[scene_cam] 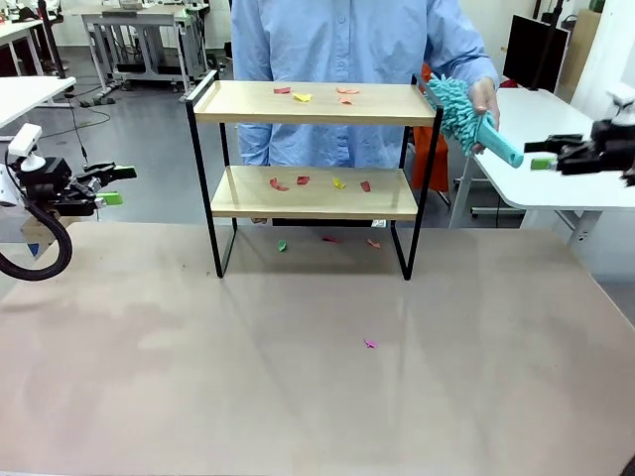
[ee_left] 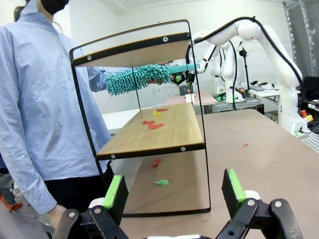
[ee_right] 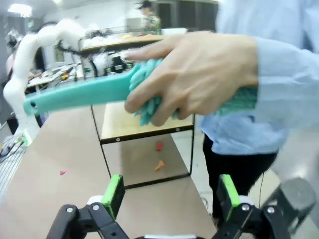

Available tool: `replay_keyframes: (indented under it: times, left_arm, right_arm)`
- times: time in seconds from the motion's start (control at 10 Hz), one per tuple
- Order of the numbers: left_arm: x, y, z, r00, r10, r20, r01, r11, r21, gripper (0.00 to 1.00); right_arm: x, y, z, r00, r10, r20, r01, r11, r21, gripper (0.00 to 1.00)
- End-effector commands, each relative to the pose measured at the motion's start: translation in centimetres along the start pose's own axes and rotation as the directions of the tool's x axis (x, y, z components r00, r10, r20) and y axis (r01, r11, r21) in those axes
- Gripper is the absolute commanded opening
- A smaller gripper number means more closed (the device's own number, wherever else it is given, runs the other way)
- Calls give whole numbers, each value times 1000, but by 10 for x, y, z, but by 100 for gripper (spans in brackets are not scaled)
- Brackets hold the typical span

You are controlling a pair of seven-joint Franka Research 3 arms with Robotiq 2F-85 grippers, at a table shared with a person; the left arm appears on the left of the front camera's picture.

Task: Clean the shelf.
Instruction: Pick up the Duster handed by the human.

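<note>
Shelf: there it stands, the shelf, all 4 black legs on the tabletop, close to the far edge and about midway between left and right edges, 2 light wood boards one above the other.
Top board: paper scraps, red and yellow, scattered along its middle.
Lower board: more bits here, red and yellow, in a loose row across it.
Under the shelf: a green bit, a red one and an orange one on the tabletop between the legs.
Open tabletop: 1 pink scrap lying alone, well clear of the shelf toward the near edge.
Person: a person in a light blue shirt, right behind the shelf at the far edge.
Hand: the hand is wrapped around the fluffy head of a teal duster, just off the shelf's right end at top-board height, handle slanting out toward the right claw.
Right claw: the right claw hangs in the air past the tabletop's right edge, jaws spread wide, nothing between them, tips near the end of the handle but not gripping it.
Left claw: the left claw hovers off the far left corner, aimed at the shelf, jaws wide too, and empty.
</note>
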State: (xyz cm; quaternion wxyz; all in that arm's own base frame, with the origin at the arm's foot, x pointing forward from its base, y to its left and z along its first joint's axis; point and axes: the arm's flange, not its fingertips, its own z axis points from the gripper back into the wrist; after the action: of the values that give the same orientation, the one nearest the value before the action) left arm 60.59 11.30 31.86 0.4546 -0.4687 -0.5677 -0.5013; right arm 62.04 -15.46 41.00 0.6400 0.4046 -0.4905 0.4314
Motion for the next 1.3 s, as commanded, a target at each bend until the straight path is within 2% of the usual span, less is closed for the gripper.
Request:
replay_keyframes:
  times: [0.0, 0.1, 0.2, 0.3, 0.5, 0.6, 0.7, 0.8, 1.2]
  left_arm:
    - [2, 0, 0, 1000, -15, 0, 15, 1000, 0, 100]
    - [2, 0, 0, 1000, -15, 0, 15, 1000, 0, 100]
    - [2, 0, 0, 1000, -15, 0, 15, 1000, 0, 100]
    - [2, 0, 0, 1000, -15, 0, 15, 1000, 0, 100]
    - [2, 0, 0, 1000, -15, 0, 15, 1000, 0, 100]
    - [2, 0, 0, 1000, -15, 0, 15, 1000, 0, 100]
    - [2, 0, 0, 1000, -15, 0, 15, 1000, 0, 100]
    - [2, 0, 0, 1000, -15, 0, 15, 1000, 0, 100]
    - [2, 0, 0, 1000, -15, 0, 15, 1000, 0, 100]
  right_arm:
    - [50, 35, 1, 980, -147, -131, 139, 988, -68, 100]
    - [70, 50, 0, 949, -238, -205, 208, 965, -160, 100]
    - [93, 71, -5, 919, -314, -237, 244, 927, -285, 100]
    - [115, 92, -6, 876, -415, -245, 276, 849, -450, 100]
    - [150, 125, -16, 885, -374, -278, 202, 845, -494, 100]
    - [155, 137, -20, 884, -357, -303, 149, 828, -541, 100]
    - [152, 136, -24, 931, -254, -262, 68, 826, -559, 100]
    - [161, 123, -10, 903, -334, -271, 161, 847, -507, 100]
    - [158, 129, -12, 903, -333, -270, 152, 838, -524, 100]
